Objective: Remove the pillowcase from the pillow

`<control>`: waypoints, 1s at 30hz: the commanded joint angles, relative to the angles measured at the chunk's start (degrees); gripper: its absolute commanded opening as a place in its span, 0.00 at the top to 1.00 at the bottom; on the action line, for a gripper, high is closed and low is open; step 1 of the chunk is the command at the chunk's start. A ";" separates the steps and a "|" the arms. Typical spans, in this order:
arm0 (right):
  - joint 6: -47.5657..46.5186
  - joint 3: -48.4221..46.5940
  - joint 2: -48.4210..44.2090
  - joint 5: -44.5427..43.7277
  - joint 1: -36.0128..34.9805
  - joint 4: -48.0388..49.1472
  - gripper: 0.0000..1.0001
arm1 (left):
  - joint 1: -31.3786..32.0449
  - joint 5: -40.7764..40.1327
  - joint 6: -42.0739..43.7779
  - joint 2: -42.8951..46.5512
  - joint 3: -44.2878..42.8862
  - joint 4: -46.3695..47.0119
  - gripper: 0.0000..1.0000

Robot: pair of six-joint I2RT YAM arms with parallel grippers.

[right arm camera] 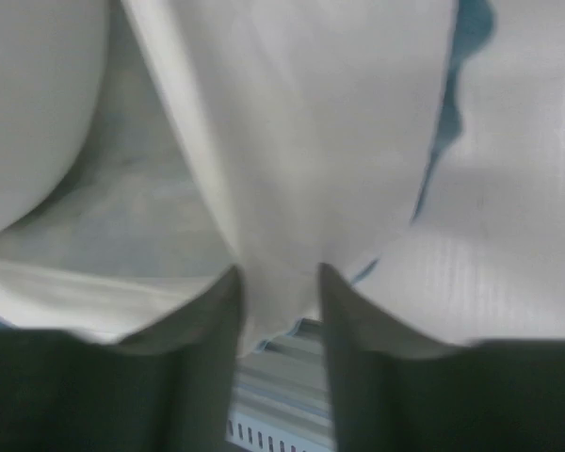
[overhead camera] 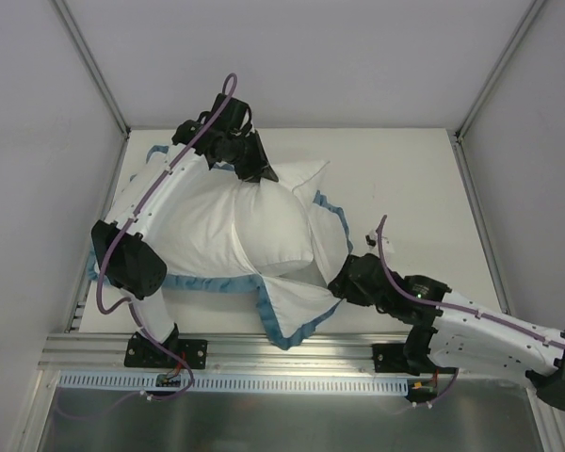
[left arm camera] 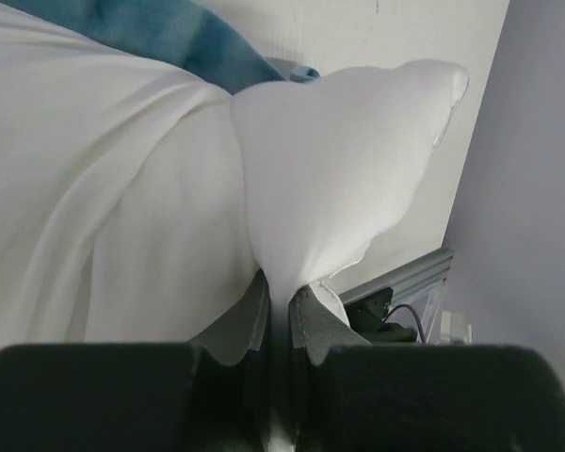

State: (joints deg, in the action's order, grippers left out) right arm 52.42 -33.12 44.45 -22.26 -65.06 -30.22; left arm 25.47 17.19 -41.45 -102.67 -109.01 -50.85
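Note:
The pillow's plain white corner (overhead camera: 307, 175) sticks out at the back of the white heap in the middle of the table. My left gripper (overhead camera: 262, 172) is shut on that corner; in the left wrist view the corner (left arm camera: 348, 160) rises from the closed jaws (left arm camera: 281, 284). The pillowcase (overhead camera: 297, 303) lies white side out with its teal ruffle along the edges, and a flap reaches the near edge. My right gripper (overhead camera: 341, 282) is opening on that flap; the white cloth (right arm camera: 292, 141) hangs between its fingers (right arm camera: 278, 275). The teal ruffle (left arm camera: 169, 33) shows beside the pillow's corner. No print is visible.
The cream table (overhead camera: 405, 179) is boxed by grey walls at the back and on both sides. An aluminium rail (overhead camera: 292, 353) runs along the near edge, with both arm bases bolted to it. My left arm lies over the left part of the heap.

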 commanded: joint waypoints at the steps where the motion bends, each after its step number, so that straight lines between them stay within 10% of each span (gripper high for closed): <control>1: -13.46 -3.86 4.84 6.68 8.43 -13.04 0.47 | -3.51 -5.68 1.37 6.16 3.52 8.75 1.00; 3: -18.74 -8.59 5.74 11.34 14.66 -11.97 0.21 | -1.93 -4.36 2.51 7.83 5.47 9.28 1.00; 6: -25.52 -14.84 4.78 14.51 19.51 -7.69 0.10 | 0.70 -4.18 2.61 9.42 9.16 10.42 1.00; 13: -30.63 -23.64 6.88 18.92 25.68 -5.91 0.07 | 12.30 -7.53 -0.21 0.23 3.93 12.71 1.00; 18: -30.27 -23.57 1.71 18.75 27.61 -6.78 0.04 | 14.25 -0.22 3.22 -4.91 -3.39 12.36 0.37; 21: -30.54 -21.29 -1.11 19.44 29.89 -7.75 0.03 | 16.53 -5.66 6.90 -1.66 -6.47 12.01 0.17; 30: -30.45 -20.58 3.62 29.55 31.57 -4.42 0.00 | 16.63 -22.88 10.34 10.55 5.00 6.30 0.16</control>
State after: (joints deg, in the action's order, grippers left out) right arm 22.83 -53.60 46.02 1.41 -33.71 -37.17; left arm 42.30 4.56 -33.65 -96.99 -108.86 -41.08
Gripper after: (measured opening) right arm 0.993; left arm 0.842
